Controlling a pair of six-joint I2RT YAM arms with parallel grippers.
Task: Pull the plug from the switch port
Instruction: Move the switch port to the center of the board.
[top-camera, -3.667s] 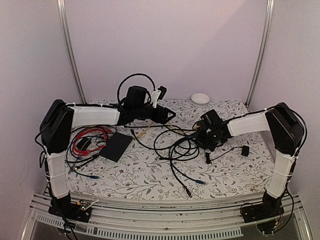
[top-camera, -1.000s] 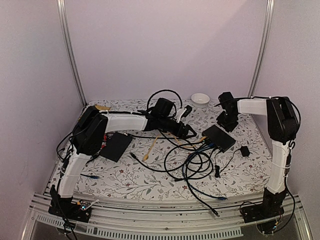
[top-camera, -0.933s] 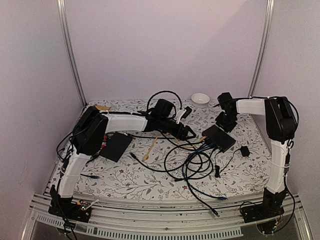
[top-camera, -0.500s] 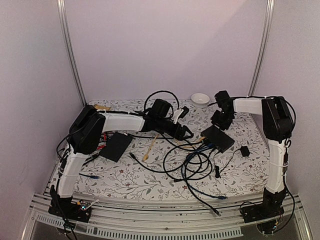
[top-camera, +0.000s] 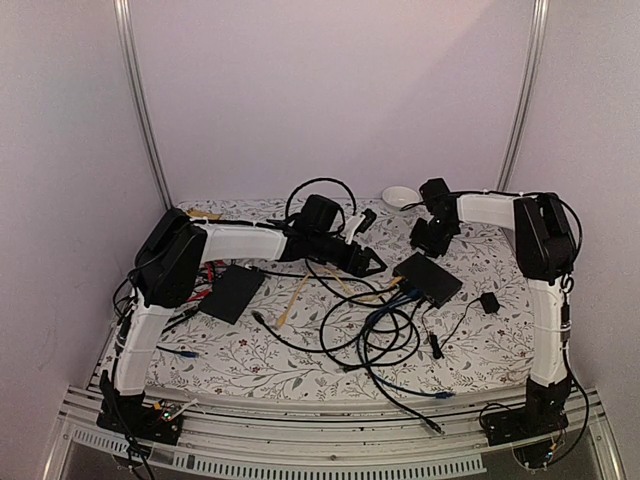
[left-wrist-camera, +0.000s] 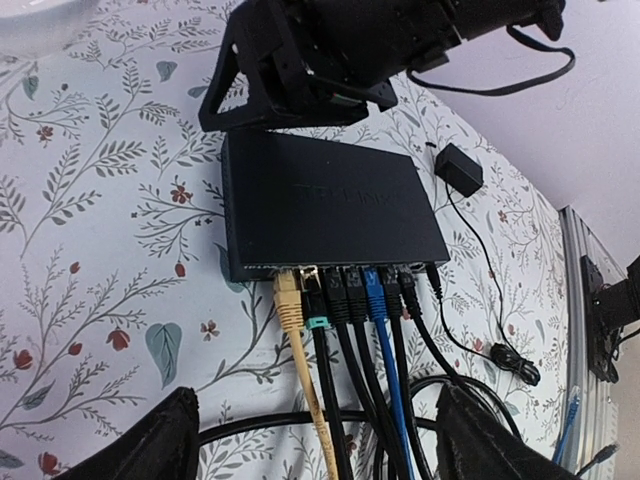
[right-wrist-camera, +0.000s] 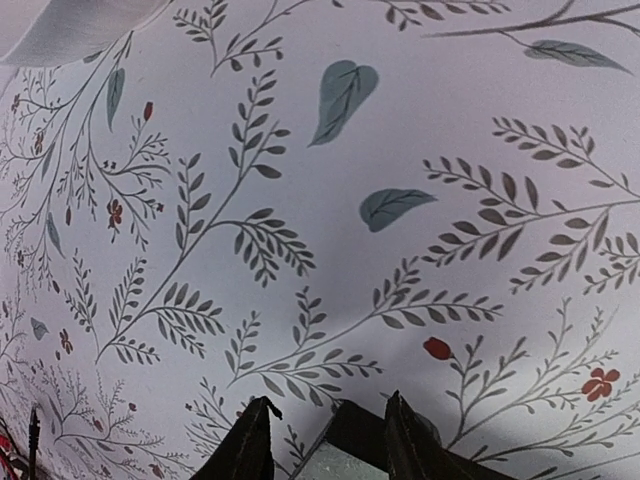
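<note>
"While the left fingers (left-wrist-camera: 165, 450) hang spread wide with nothing gripped, just short of the sockets, what worries you?"

"Aim, mostly. A row of plugs sits shoulder to shoulder along the near edge of the switch (left-wrist-camera: 320, 205). There's a beige plug (left-wrist-camera: 288, 298) at the left end, black ones beside it and a blue plug (left-wrist-camera: 374, 297) among them. Fingers that wide could close on two neighbours at once. They could also pinch a cord behind the plug body and only strain the wire."

"And the right fingers (right-wrist-camera: 252, 445)?"

"They're down at the far edge of the switch, on the side away from the sockets. I can't tell whether they're clamped on the casing or only resting against it. I'd guess those plugs have catches. If so, and if the box isn't held, a pull would drag it across the flowered surface (left-wrist-camera: 90, 230) toward the left arm and free nothing."

"Where does the switch sit, exactly?"

"It lies flat, right of centre, between the two arms, with its sockets facing the left one. The cords run out from it into a tangle of cables (top-camera: 375, 330) looping over the middle."

"So the tangle matters too?"

"I'd say so. Some cords run right between the open fingers. Snag a loop on the way in and a wrong plug gets yanked, or the small black adapter (left-wrist-camera: 458, 170) beside the switch gets towed along."
</note>
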